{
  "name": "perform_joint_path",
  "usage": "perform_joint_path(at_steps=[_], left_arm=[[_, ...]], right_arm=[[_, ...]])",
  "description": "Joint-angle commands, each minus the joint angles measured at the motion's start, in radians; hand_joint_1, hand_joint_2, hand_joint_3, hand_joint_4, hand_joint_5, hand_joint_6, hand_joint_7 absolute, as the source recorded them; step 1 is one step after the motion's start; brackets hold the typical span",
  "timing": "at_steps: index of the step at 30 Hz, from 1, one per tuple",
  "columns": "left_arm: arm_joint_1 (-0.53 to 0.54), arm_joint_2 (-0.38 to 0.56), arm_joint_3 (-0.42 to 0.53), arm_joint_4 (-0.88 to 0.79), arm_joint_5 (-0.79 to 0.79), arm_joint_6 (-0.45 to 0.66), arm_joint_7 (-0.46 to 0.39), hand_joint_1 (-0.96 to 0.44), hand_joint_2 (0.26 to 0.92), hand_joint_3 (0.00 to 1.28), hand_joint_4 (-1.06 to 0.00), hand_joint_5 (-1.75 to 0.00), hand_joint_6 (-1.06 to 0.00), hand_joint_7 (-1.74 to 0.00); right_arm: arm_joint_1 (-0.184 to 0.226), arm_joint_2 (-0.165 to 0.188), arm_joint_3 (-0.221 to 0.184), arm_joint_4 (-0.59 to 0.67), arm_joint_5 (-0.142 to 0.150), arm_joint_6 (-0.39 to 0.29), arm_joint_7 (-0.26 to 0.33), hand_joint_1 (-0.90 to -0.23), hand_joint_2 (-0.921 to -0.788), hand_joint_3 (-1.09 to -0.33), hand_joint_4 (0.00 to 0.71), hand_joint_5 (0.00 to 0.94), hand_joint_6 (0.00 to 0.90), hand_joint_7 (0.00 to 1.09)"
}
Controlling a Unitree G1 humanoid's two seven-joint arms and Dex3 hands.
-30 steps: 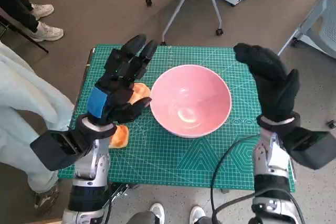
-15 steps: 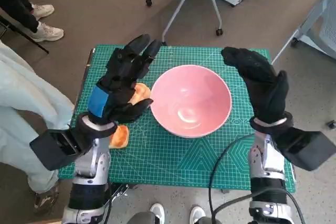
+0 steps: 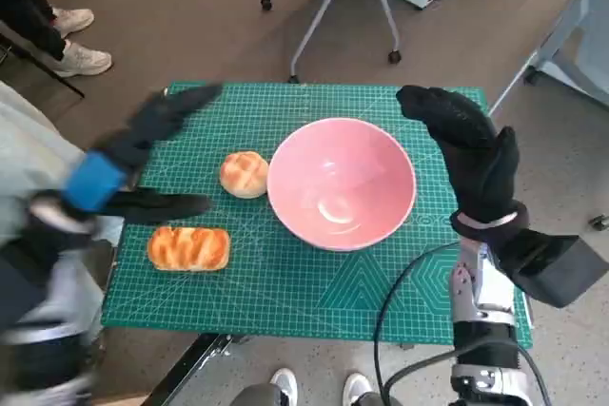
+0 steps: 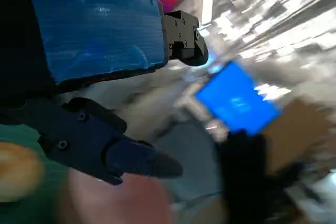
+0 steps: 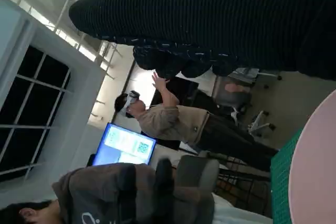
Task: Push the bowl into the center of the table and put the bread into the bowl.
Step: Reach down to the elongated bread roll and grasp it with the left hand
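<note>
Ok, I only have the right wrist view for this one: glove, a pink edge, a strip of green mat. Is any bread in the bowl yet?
Observer: No. In the head view the pink bowl is empty.
Operator: Where is the bread, then?
Observer: Two pieces lie on the green mat to the robot's left of the bowl: a round bun close beside its rim, and a long loaf nearer the robot.
Operator: Is either hand holding anything?
Observer: Neither. The left hand, blurred, is spread over the mat's left edge, and the right hand is open by the bowl's right rim.
</note>
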Motion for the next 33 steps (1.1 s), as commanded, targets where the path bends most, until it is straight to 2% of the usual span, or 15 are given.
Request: perform_joint_path(at_steps=[1,7,10,16,24,33], left_arm=[[0.141,0.267,0.07,-0.3,0.101,0.416,-0.085,-0.1,0.692,0.02,-0.17,0.0,-0.26,-0.14],[0.15,0.289,0.072,-0.35,0.098,0.499,-0.078,-0.08,0.69,0.01,-0.14,0.0,-0.28,-0.06],[0.238,0.327,0.093,-0.35,0.124,0.438,-0.14,-0.1,0.693,0.01,-0.13,0.0,-0.27,-0.04],[0.315,0.386,0.079,-0.41,0.169,0.498,-0.177,-0.11,0.701,0.02,-0.11,0.0,-0.26,-0.02],[0.343,0.395,0.005,-0.484,0.24,0.592,-0.162,-0.11,0.703,0.02,-0.11,0.0,-0.26,-0.01],[0.33,0.371,-0.096,-0.48,0.299,0.61,-0.134,-0.1,0.702,0.02,-0.11,0.0,-0.26,-0.01]], right_arm=[[0.017,-0.009,-0.015,0.026,-0.005,-0.004,-0.019,-0.663,-0.921,-0.747,0.171,0.003,0.083,0.45],[0.017,-0.009,-0.016,0.028,-0.005,-0.006,-0.02,-0.664,-0.921,-0.75,0.171,0.002,0.08,0.45],[-0.002,-0.001,-0.023,0.051,-0.015,-0.02,-0.041,-0.662,-0.921,-0.75,0.172,0.002,0.08,0.45],[-0.017,0.012,-0.022,0.078,-0.013,-0.038,-0.053,-0.659,-0.921,-0.752,0.174,0.003,0.079,0.46],[-0.033,0.016,-0.018,0.093,-0.012,-0.054,-0.056,-0.649,-0.921,-0.755,0.174,0.002,0.077,0.46],[-0.043,0.013,-0.02,0.107,-0.011,-0.065,-0.05,-0.656,-0.921,-0.761,0.173,0.001,0.073,0.47]])
